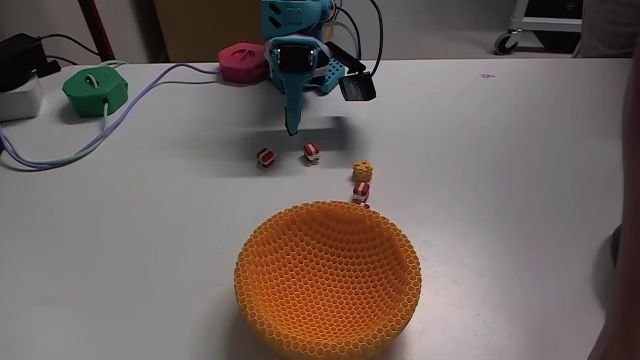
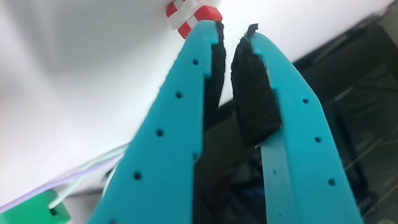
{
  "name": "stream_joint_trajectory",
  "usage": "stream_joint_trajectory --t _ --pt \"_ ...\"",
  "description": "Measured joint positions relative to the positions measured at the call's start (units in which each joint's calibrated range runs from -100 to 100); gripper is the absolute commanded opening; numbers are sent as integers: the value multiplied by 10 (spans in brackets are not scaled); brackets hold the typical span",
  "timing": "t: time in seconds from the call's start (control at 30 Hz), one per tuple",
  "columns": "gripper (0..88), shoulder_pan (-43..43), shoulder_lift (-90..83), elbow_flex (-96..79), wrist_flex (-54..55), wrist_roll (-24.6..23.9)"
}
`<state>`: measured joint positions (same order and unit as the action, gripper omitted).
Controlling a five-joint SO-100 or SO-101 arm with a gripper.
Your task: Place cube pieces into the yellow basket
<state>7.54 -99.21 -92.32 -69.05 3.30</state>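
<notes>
Blue gripper hanging over four little cubes on a white tabletop.

In the fixed view the gripper point(image 1: 292, 128) points down near the far edge, above the tabletop point(image 1: 520, 170) and holding nothing. In the wrist view its two blue fingers point(image 2: 168, 118) are almost together, with only a thin gap. Two red-and-white cubes point(image 1: 265, 158) point(image 1: 311, 152) sit just in front of it. The yellow-orange cube point(image 1: 362, 171) and another red-and-white cube point(image 1: 361, 192) sit by the far rim of the yellow basket point(image 1: 327, 280), which is near the front edge. A green box point(image 1: 95, 91) and a pink box point(image 1: 241, 62) stay at the far edge.
</notes>
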Motion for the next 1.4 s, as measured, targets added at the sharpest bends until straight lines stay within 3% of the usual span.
stream_joint_trajectory --t 1.4 --pt "0 25 0 0 0 -15"
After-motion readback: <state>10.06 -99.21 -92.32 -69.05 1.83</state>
